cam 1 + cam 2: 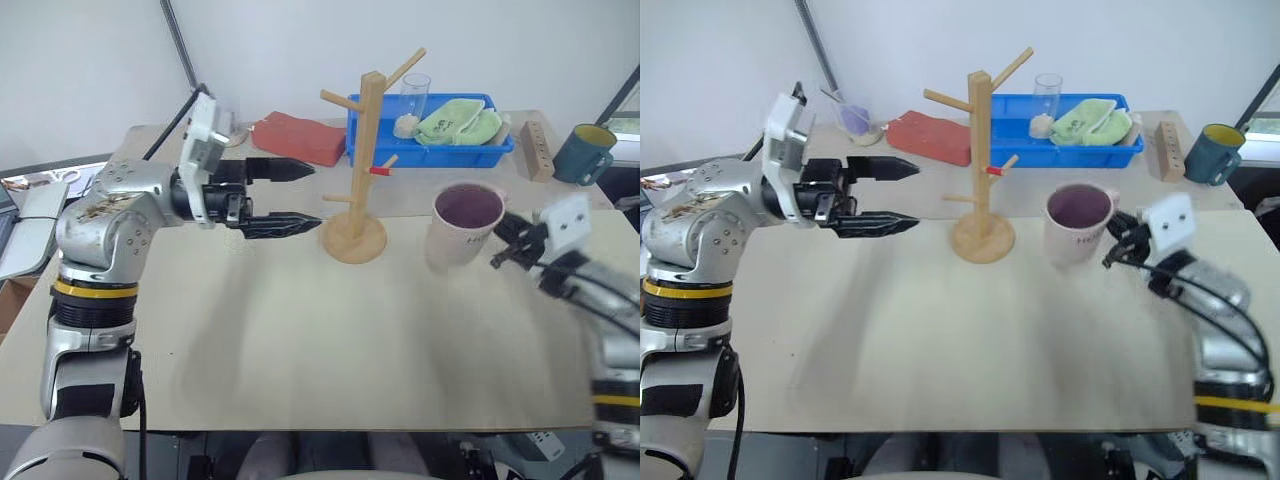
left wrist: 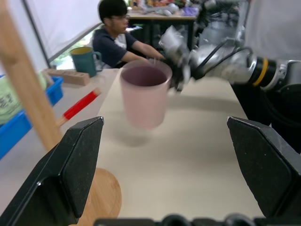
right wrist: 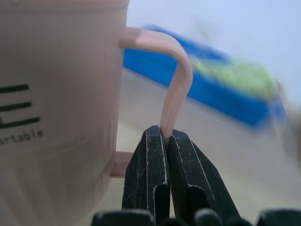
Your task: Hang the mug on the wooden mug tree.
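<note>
- The desk [image 1: 300, 340] spreads beneath both grippers.
- The wooden mug tree [image 1: 362, 160] stands upright just beyond the left gripper's tips, between the two grippers.
- The left gripper [image 1: 305, 197] hangs with its jaws spread wide, holding nothing.
- The mug [image 1: 464, 225] sits upright at the right gripper's tips.
- The right gripper [image 3: 165, 141] is pinched closed on the mug's handle.

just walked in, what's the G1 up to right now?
It's hanging a mug on a wooden mug tree. The right gripper is shut on the handle of the pink mug, holding it upright, lifted just off the table, to the right of the mug tree. The mug isn't on a peg yet. The left gripper hangs open on the tree's other side, holding nothing. A blue tray and a teal mug sit at the back.
</note>
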